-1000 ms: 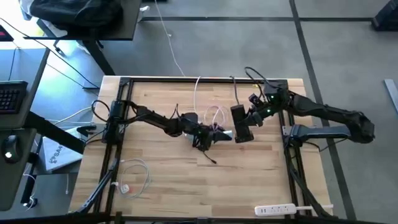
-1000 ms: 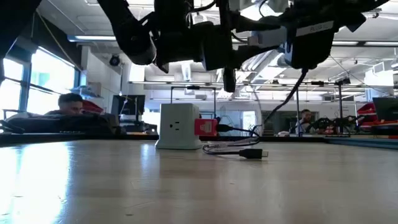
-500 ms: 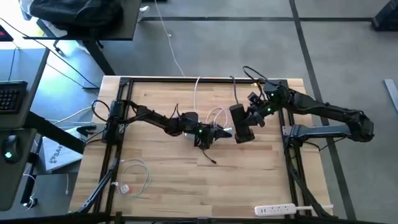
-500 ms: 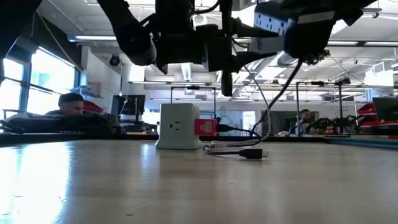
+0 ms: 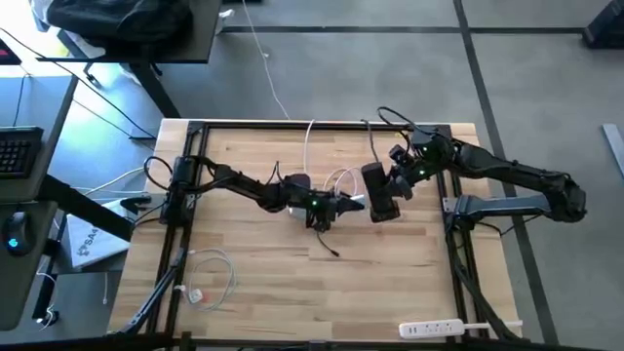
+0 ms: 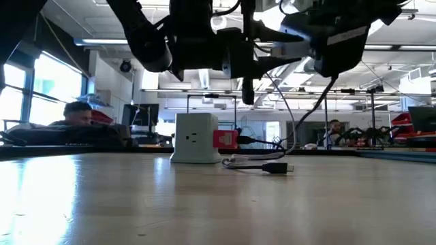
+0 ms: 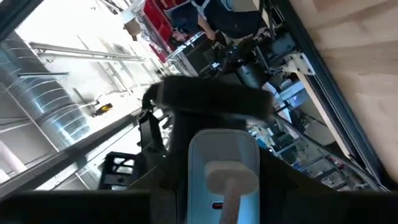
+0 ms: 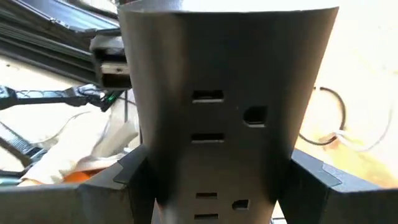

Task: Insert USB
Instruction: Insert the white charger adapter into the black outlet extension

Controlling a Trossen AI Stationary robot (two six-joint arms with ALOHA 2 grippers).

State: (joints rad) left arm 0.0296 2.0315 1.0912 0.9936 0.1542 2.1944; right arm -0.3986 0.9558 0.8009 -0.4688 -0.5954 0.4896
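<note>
A white charger cube (image 6: 196,138) stands on the table. The red-pink USB (image 6: 225,139) sits against its side, and the far end of its thin black cable (image 6: 276,167) lies on the wood. Above the table's middle, my left gripper (image 5: 343,207) is shut on a silvery-blue plug (image 7: 222,158) with a white cable. Just to its right, my right gripper (image 5: 388,190) is shut on a black power strip (image 5: 378,195). The strip's outlet face (image 8: 224,93) fills the right wrist view. My left gripper holds the silvery-blue plug by its rear end (image 7: 227,190), where the white cable leaves it; the fingers are hidden in the dark bottom of the wrist view. The plug points toward the table's right, at the black strip, clear of the table. My right gripper pinches the black power strip by its two long sides (image 8: 146,168) between its fingers (image 8: 121,180). The fingers lie across the strip, and its outlet face is turned toward the wrist. The strip hangs in the air, clear of the table.
A white power strip (image 5: 432,329) lies at the table's near right edge. A coiled white cable (image 5: 210,278) lies near left, and white cable loops (image 5: 336,180) lie behind the grippers. People (image 6: 78,112) sit in the room beyond the table.
My right gripper has tipped the black power strip up a little and back in the air, staying close beside the left gripper. The cube and the USB have kept still.
</note>
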